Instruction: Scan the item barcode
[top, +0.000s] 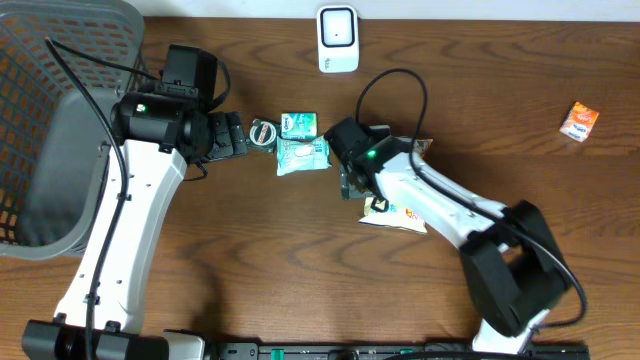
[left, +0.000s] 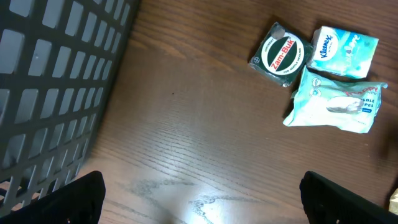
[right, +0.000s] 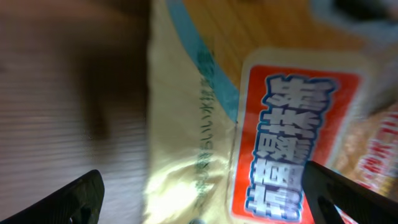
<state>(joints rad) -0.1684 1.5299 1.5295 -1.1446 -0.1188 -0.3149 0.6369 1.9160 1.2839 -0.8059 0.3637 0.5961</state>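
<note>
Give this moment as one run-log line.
left gripper: open, empty | right gripper: open, above snack packet | white scanner: nothing held to it

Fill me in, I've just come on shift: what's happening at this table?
Two robot arms are working on scanning barcodes, but neither holds anything at this moment. The right gripper hangs open close over a cream snack packet with a red label, which lies on the table. The left gripper is open over bare wood, near a Zam-Buk tin, a Kleenex pack and a wipes pack. The white scanner stands at the far edge with no item held up to it.
</note>
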